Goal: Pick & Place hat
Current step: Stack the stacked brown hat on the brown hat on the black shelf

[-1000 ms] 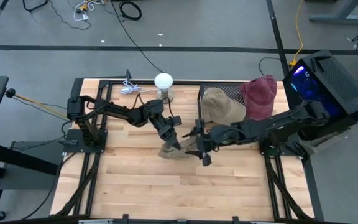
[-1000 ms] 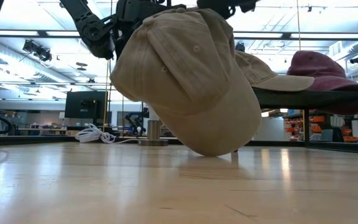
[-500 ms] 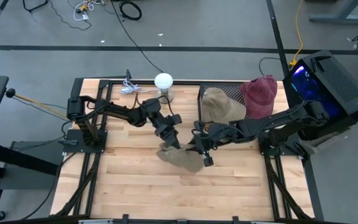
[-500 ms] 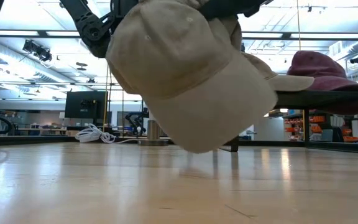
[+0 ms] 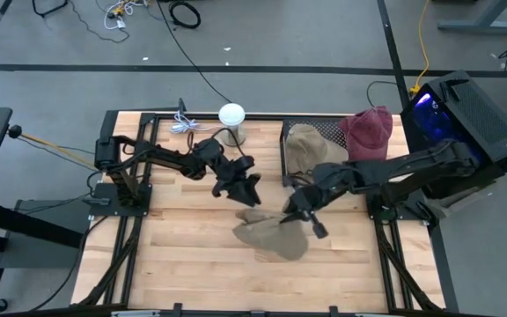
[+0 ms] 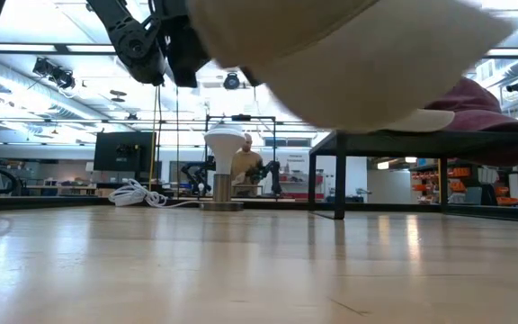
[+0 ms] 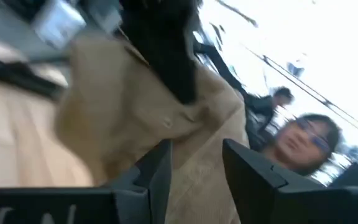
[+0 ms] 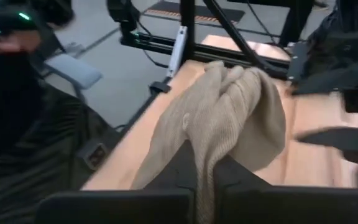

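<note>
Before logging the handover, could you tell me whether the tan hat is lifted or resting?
Lifted: the tan hat hangs above the table, pinched in the right gripper.

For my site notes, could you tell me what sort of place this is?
Probably a robotics lab or workshop: a wooden table in a metal frame, monitors in the room behind it, and cables on the grey floor.
</note>
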You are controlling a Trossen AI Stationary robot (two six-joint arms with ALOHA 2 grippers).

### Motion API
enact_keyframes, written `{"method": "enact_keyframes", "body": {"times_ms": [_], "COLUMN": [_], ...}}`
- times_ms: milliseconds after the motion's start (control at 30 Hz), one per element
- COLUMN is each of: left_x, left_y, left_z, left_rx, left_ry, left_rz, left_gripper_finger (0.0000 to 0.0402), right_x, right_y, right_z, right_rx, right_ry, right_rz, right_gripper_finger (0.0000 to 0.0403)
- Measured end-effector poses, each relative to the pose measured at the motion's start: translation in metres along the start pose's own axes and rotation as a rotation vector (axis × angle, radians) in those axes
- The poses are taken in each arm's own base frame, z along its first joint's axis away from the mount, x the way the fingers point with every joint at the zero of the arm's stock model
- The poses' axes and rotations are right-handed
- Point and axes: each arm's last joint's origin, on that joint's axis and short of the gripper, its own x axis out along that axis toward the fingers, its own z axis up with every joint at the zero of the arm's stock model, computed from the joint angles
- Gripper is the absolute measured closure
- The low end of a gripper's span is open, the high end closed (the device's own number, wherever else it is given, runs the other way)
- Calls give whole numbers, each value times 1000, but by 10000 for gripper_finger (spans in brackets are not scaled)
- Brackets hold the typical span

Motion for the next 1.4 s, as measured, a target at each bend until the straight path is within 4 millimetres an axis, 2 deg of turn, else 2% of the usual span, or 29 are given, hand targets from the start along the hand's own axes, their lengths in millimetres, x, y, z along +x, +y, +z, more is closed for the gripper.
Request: {"method": "enact_keyframes", "body": {"times_ms": [100,233,400,533,667,767,967,1067,1200,1400], "left_x": [3,8,16,20,21,23,37,41,40,35], "left_y": [-1,-7,-18,-30,-40,-47,-49,-46,-41,-32], "left_z": [3,13,33,53,73,87,95,97,100,102], "left_rx": [113,399,742,883,888,752,578,593,698,665], "left_ry": [-48,-11,5,30,80,158,259,225,127,100], "left_rz": [26,-35,-124,-216,-282,-319,-325,-261,-129,-8], "left_gripper_finger": [247,253,272,281,278,264,201,162,121,107], "right_x": [-14,-28,-44,-57,-70,-80,-91,-90,-89,-89], "right_y": [5,9,14,18,22,25,29,29,29,29], "right_z": [3,9,15,19,23,25,22,20,19,21], "right_rx": [60,138,223,229,207,187,163,144,130,102], "right_ry": [-12,-44,-95,-132,-175,-197,-175,-159,-150,-165], "right_rz": [28,46,74,84,122,136,134,127,152,146], "right_gripper_finger": [399,400,401,401,401,401,401,401,401,401]}}
